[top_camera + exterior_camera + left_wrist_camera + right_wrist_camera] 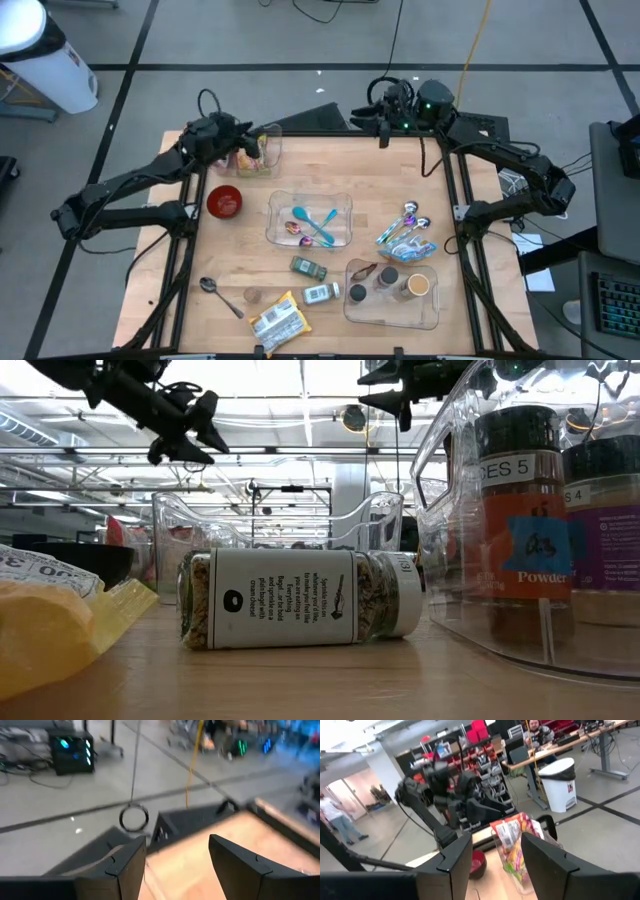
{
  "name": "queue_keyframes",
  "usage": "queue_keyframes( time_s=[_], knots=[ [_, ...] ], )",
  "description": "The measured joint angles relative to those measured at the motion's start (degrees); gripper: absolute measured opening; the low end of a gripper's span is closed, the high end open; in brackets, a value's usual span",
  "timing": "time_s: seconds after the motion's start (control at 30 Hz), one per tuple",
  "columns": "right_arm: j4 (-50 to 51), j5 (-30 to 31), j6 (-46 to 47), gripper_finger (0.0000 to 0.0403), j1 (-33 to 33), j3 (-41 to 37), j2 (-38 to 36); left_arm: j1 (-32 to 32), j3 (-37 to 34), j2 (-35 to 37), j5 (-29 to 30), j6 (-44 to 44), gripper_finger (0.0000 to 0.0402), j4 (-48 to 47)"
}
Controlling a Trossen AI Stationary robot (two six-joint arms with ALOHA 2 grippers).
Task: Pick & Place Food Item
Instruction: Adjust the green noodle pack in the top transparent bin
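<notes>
1. The setting was a robotics lab or workshop, with a wooden table (250, 275) framed by black rails standing on a grey concrete floor (250, 40) marked with dark lines.
2. Cables (470, 40) trailed across the floor beyond the table's far edge, and a computer tower (72, 752) glowed with coloured lights.
3. Shelving stacked with red storage bins (475, 742) lined the room behind, near a white waste bin (560, 782) and a long workbench (560, 750) where a person (537, 730) sat.
4. Another person (335, 817) walked through an open area, under exposed ceiling trusses and strip lights (300, 440).
</notes>
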State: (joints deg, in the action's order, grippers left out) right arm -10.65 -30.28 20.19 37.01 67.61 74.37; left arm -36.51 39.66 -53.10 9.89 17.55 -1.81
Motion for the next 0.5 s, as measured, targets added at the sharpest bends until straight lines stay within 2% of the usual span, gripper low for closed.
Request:
queue_keyframes(
  time_s=[0.1,0.3,0.5],
  knots=[
    [1.37,-0.04,-0.35,0.0162,-0.02,0.0,0.0,0.0,2.71,-0.02,-2.92,-1.97,0.0225,-6.63],
    [2.3,-1.33,-0.37,0.0162,0.0,-0.02,0.02,-0.15,6.26,-0.81,-7.23,-8.08,0.0225,-12.82],
    [2.35,-5.57,0.84,0.0162,0.0,-0.02,0.02,-2.59,12.46,-8.89,-11.88,-12.62,0.0225,-22.35]
  ],
)
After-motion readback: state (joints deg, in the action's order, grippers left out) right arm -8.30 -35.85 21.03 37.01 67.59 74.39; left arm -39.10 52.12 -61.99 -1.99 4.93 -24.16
